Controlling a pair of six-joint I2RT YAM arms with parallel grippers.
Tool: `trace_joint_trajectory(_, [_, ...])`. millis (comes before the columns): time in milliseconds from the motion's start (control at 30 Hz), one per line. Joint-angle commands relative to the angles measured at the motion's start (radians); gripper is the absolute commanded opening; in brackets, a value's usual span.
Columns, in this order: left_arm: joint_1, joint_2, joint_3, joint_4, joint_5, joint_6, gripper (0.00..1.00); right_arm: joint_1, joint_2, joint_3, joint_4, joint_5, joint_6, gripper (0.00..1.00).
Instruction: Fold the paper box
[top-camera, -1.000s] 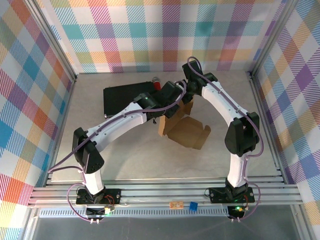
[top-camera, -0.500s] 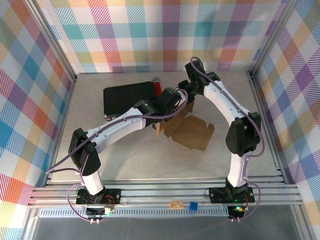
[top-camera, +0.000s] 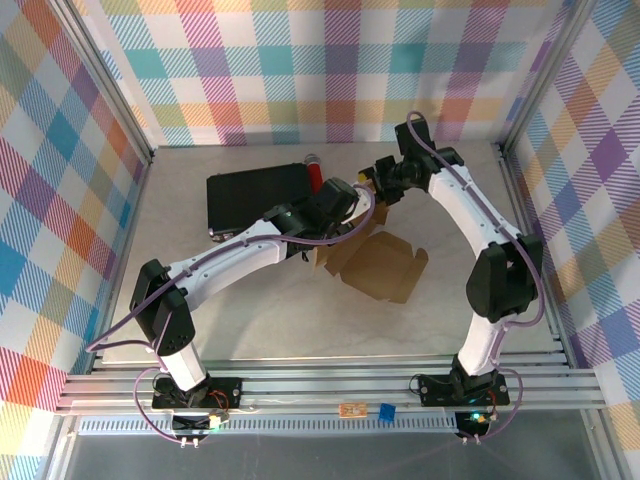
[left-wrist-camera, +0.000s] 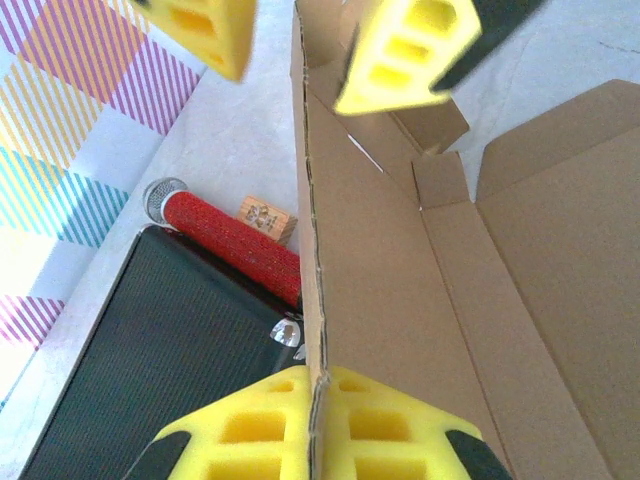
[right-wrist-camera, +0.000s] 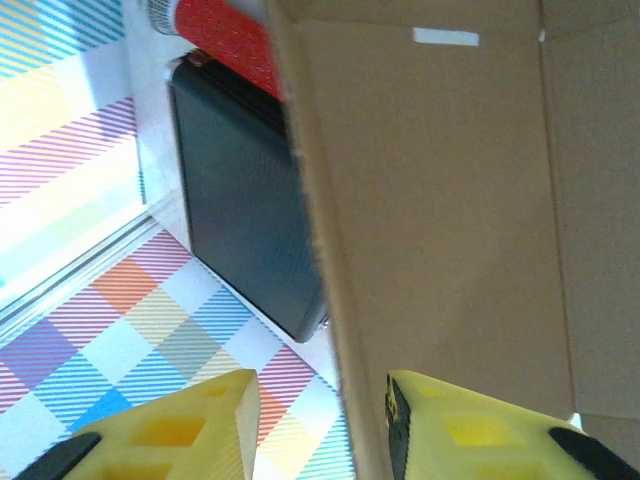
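One paper box (top-camera: 380, 265) wall stands raised, pinched by the left pincer (left-wrist-camera: 318, 390); the right pincer (right-wrist-camera: 318, 395) straddles it, spread.

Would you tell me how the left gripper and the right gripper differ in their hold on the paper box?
The left gripper is shut, pinching the raised wall of the paper box; the right gripper is open, its fingers straddling that wall unclamped. The left gripper and the right gripper sit at opposite ends of the wall's edge. Both have yellow foam fingers.
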Motion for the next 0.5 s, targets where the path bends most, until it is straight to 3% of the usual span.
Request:
trace_joint_trajectory(0, [-0.006,-0.031,-0.007,0.029,0.011,0.023,0.00,0.000,0.006,-0.020,0.059,-0.041,0.033,0.35])
trace_joint_trajectory(467, [-0.003,-0.048,-0.028,0.035,0.010,0.018,0.00,-0.014,0.049,-0.043,0.111,-0.069,0.060,0.24])
